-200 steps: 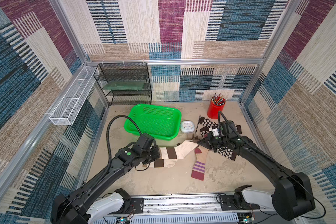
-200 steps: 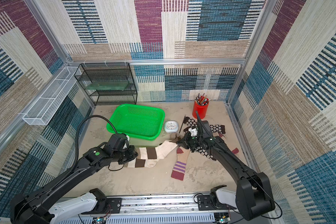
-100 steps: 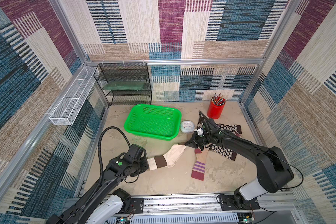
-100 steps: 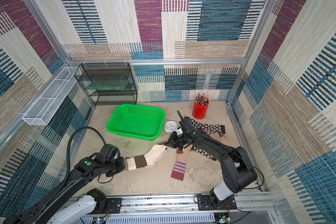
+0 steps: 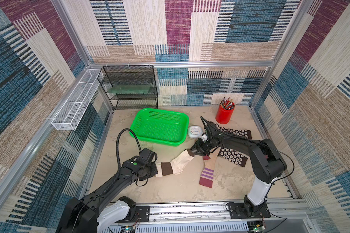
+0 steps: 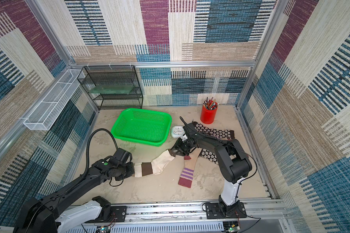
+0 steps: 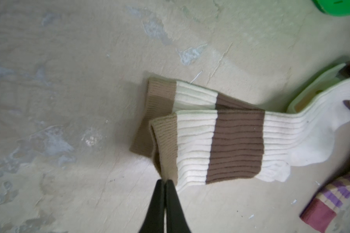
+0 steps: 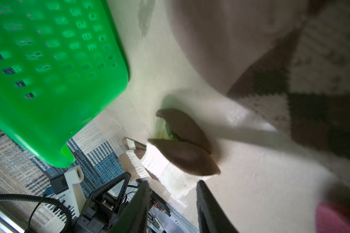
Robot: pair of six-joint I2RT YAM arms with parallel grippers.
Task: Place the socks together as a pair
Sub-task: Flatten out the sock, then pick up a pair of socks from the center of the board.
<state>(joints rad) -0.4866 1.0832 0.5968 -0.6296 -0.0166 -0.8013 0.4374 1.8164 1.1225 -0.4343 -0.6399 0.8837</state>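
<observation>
Now that the table (image 5: 170,189) holds both cream socks (image 7: 236,145) laid one over the other, in front of the green basket (image 5: 160,126) with their cuffs nearly matched, the right gripper (image 8: 172,182) has let go. A moment ago it was clamped; now its jaws stand apart, just short of the two brown toes (image 8: 186,157). The left gripper (image 7: 166,181) stays pinched on the upper sock's tan cuff. This pair looks made, but the socks still lie a little askew.

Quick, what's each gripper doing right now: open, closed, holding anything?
Left gripper: closed, pinching the cuff of a cream-and-brown sock.
Right gripper: open, holding nothing, at the sock's toe end.
</observation>
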